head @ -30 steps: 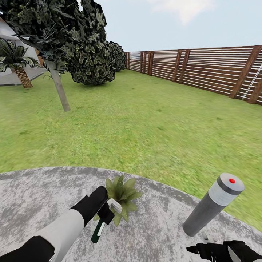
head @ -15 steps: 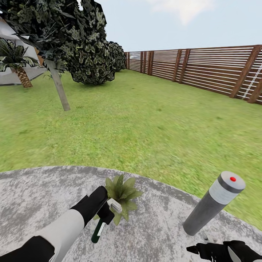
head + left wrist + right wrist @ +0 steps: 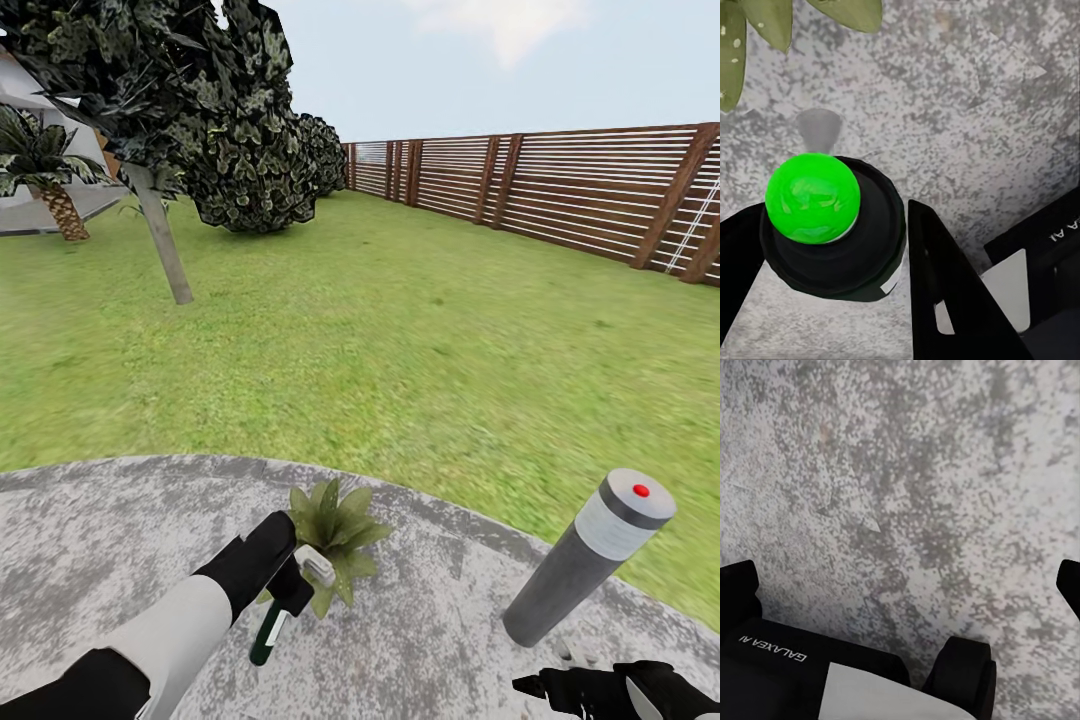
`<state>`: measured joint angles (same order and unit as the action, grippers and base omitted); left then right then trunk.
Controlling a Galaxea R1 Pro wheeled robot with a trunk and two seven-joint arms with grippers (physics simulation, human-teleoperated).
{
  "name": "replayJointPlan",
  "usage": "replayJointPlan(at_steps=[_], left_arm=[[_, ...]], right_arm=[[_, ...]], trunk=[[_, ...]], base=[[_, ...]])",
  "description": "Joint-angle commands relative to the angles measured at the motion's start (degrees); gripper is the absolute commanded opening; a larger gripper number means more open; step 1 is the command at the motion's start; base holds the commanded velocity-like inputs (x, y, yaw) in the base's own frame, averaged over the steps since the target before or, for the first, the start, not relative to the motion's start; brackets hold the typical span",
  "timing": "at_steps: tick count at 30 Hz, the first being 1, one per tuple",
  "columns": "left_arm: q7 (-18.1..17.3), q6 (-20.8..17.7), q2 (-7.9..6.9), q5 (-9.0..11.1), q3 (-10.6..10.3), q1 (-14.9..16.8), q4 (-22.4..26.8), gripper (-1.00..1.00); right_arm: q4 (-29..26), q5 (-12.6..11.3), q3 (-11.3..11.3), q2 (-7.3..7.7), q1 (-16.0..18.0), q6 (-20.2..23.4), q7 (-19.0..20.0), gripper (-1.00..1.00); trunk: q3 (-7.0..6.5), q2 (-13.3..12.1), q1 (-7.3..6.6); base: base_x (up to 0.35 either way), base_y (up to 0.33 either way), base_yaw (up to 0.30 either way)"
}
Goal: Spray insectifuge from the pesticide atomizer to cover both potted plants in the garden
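- Dark green pesticide atomizer (image 3: 270,628) sits gripped between the fingers of the left gripper (image 3: 291,590) — tilted over the grey patio (image 3: 420,620), just beside a potted plant (image 3: 335,535).
- Right gripper (image 3: 530,686) hovers near the bollard lamp (image 3: 590,556), its fingers spread open over bare paving.
- Lawn (image 3: 400,340) stretches far to the wooden fence (image 3: 560,185).

head view looks down over the patio (image 3: 450,640); both wrist views face it close.

Potted plant (image 3: 333,540) left of bollard lamp (image 3: 588,559)
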<state>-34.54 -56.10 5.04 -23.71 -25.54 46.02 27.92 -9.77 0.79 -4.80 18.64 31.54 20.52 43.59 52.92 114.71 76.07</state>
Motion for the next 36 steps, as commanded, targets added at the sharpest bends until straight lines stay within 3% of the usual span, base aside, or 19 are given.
replayJointPlan(at_steps=[1,6,23,26,32,36], left_arm=[[0.0,-0.1,0.03,-0.5,-0.1,0.0,0.1,-1.00],[1.0,-0.3,1.23,-0.5,0.2,0.1,2.6,-1.00],[1.1,-0.6,1.29,-0.5,0.2,0.5,4.3,-1.00],[1.1,-0.6,1.20,-0.5,0.1,0.5,3.6,-1.00],[1.2,-0.2,1.24,-0.5,-0.2,0.3,-3.7,-1.00],[1.2,0.2,1.14,-0.3,0.0,0.0,-4.3,-1.00]], right_arm=[[-0.1,0.1,-0.5,-0.01,0.0,0.6,0.2,1.00],[-0.1,0.1,-0.5,-0.01,0.0,0.6,0.2,1.00],[-0.1,0.1,-0.5,-0.01,0.0,0.6,0.2,1.00],[-0.1,0.1,-0.5,-0.01,0.0,0.6,0.1,1.00],[-0.1,0.1,-0.5,-0.02,0.0,0.6,0.1,1.00],[-0.1,0.1,-0.4,-0.08,0.0,0.6,0.1,1.00]], trunk=[[0.05,0.0,-0.01],[0.05,0.0,-0.01],[0.05,0.0,-0.01],[0.05,0.0,-0.01],[0.05,0.0,-0.01],[0.05,0.0,-0.01]], base=[[0.000,0.000,0.000],[0.000,0.000,0.000],[0.000,0.000,0.000],[0.000,0.000,0.000],[0.000,0.000,0.000],[0.000,0.000,0.000]])
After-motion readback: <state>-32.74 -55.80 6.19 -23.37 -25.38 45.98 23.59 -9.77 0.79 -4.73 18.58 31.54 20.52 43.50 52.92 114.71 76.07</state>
